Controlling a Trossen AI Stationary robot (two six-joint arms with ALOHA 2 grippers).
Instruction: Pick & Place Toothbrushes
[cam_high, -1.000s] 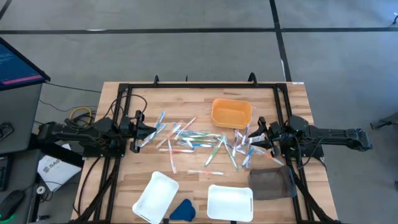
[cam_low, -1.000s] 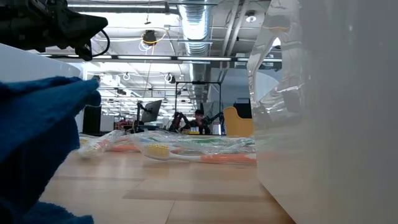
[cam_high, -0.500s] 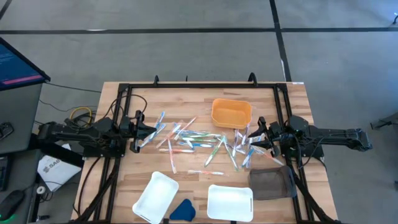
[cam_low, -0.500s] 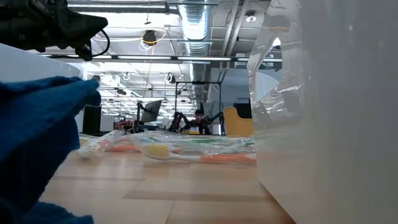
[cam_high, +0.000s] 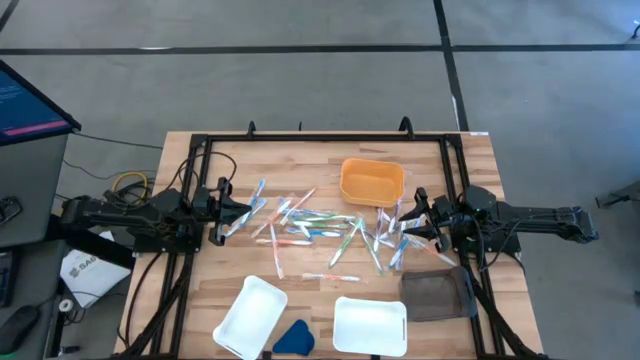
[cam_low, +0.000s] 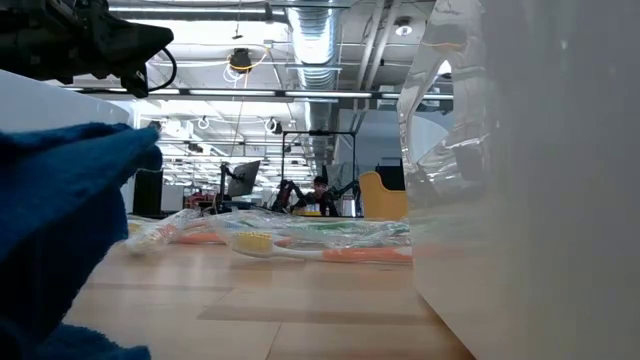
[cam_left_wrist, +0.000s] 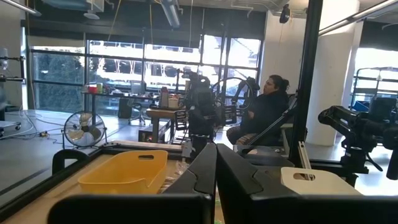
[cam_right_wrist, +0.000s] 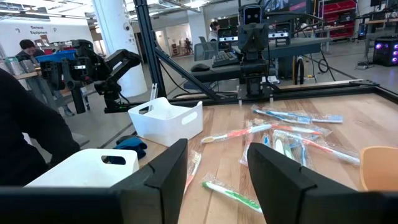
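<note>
High view: the left claw (cam_high: 238, 212) is hovering at the left end of the scattered toothbrushes (cam_high: 318, 225), its fingers pressed together and holding nothing. The right claw (cam_high: 410, 218) is sitting at the right end of the same scatter, with brushes lying directly under and just beside its tips; an orange bin (cam_high: 372, 182) is standing just beside it.

Low view: the toothbrushes (cam_low: 300, 240) are lying flat on the wooden table (cam_low: 280, 310).

Left wrist view: the left claw (cam_left_wrist: 216, 171) is showing both fingers touching, empty.

Right wrist view: the right claw (cam_right_wrist: 216, 163) is standing partly open and empty, with toothbrushes (cam_right_wrist: 292, 134) lying ahead of its fingertips.
</note>
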